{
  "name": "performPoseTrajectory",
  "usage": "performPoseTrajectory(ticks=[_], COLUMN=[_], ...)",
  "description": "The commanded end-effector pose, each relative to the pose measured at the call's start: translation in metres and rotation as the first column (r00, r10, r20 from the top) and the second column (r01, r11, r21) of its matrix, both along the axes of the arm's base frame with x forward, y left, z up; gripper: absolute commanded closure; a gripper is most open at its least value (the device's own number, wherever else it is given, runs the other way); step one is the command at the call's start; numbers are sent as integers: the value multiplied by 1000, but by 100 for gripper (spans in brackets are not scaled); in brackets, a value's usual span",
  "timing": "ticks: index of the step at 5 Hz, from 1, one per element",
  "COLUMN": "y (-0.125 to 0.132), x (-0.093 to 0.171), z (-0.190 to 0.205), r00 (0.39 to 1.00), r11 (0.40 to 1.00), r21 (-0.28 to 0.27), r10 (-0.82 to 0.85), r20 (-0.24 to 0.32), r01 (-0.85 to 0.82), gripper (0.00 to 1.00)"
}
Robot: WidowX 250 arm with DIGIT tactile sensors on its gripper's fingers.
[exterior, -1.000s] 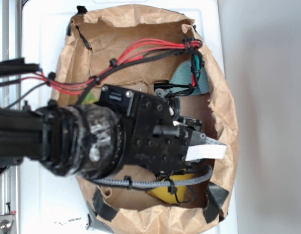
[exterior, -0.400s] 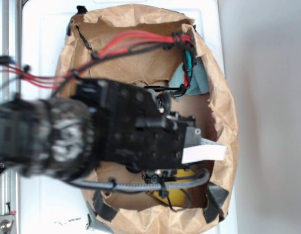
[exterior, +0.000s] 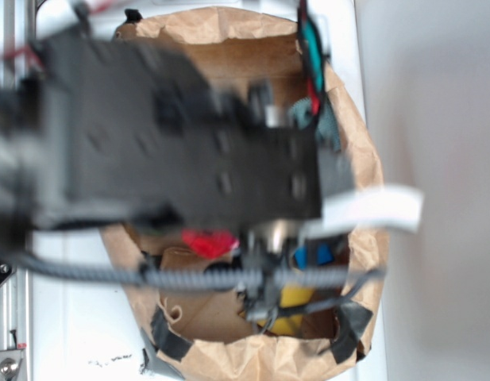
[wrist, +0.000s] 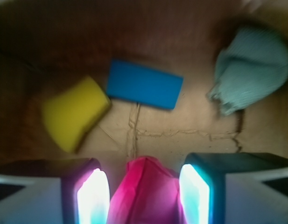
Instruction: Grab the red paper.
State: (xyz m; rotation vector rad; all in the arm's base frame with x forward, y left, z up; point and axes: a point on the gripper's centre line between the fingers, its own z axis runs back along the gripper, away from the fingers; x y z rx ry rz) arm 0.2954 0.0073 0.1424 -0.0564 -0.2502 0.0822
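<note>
The gripper holds a wad of red paper between its two fingers, one on each side of it, though the blur hides whether the pads actually touch it. Beyond it, on the brown floor of a paper bag, a blue block lies just beside a yellow block, with a pale blue cloth off toward the far right corner. From outside, the blurred black arm covers most of the bag's opening, with a sliver of red showing beneath it.
</note>
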Motion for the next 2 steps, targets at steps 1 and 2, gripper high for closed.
performPoseTrajectory(ticks=[1, 2], y=[29, 28], x=[-6, -10], z=[67, 75], r00=[993, 990], r11=[998, 999], r21=[-60, -38], r10=[21, 21], r20=[119, 138], r01=[-14, -16], gripper=[100, 100])
